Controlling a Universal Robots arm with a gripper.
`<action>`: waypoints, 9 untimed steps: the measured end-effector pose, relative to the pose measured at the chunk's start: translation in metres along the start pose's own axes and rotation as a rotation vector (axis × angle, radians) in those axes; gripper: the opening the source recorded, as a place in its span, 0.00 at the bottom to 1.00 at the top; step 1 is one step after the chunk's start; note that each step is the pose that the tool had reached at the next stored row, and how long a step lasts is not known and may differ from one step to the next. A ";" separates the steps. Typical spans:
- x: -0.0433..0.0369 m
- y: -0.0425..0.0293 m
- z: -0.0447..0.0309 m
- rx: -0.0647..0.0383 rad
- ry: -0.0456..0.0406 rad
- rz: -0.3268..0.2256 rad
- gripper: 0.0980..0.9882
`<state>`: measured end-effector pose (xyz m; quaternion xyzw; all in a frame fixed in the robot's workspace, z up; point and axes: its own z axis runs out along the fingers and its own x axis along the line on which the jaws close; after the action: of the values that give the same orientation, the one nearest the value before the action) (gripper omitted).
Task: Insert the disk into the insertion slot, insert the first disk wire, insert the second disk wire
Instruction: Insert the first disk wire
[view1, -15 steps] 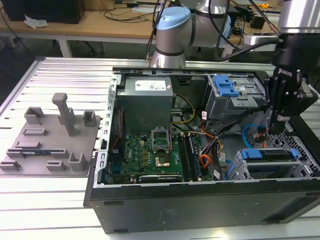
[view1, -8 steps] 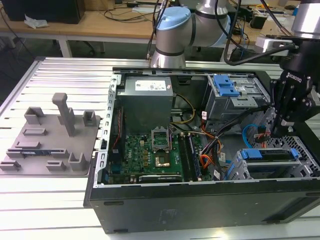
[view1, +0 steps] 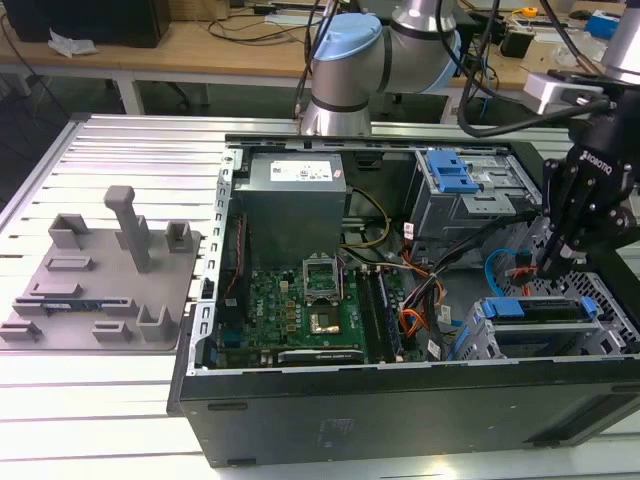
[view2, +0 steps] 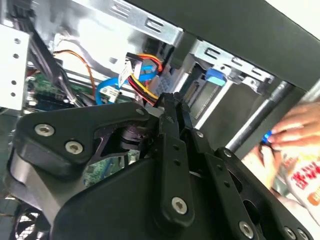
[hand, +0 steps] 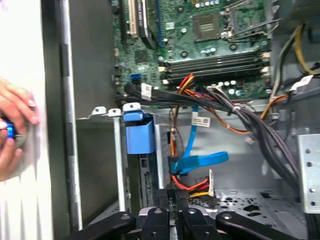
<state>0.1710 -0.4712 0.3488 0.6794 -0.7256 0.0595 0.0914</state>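
1. The tower case (view1: 400, 410) lies open on its side on the slotted aluminium surface (view1: 120, 150). My judgement: this turns the drive bays upward so the arm can come at them from above.
2. The disk (view1: 545, 310) sits inside the insertion slot (view1: 520, 345), in the case corner at the exterior view's right. Its blue carrier frame lies about level with the cage rim. I judge the disk seated and the slot step done.
3. The gripper (view1: 553, 268) hangs just above the disk's end, where its ports should be (the ports themselves are hidden behind the fingers).
4. In both wrist views the fingers (hand: 164, 210) (view2: 172, 115) are drawn almost together with only a narrow gap. They appear pinched on the black plug of the power wire (hand: 192, 186) (view2: 142, 87), whose red, yellow and black leads fan out to one side. Gripping the plug rather than the leads probably keeps the end stiff and square to the port.
5. The blue data cable (hand: 197, 162) (view2: 107, 90) is not gripped. It drapes loose just beside the power wire, close to the fingertips.
6. I cannot tell whether the plug has entered its port.
7. A person's hand (hand: 12, 127) (view2: 295, 132) rests outside the case wall, well apart from the gripper.
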 end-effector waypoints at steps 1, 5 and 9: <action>0.0017 -0.0009 0.0001 -0.001 -0.0120 0.000 0.07; 0.0078 -0.0041 0.0008 -0.001 -0.0183 -0.003 0.07; 0.0115 -0.0065 0.0015 0.000 -0.0263 -0.011 0.07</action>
<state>0.1767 -0.4832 0.3496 0.6839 -0.7232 0.0502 0.0821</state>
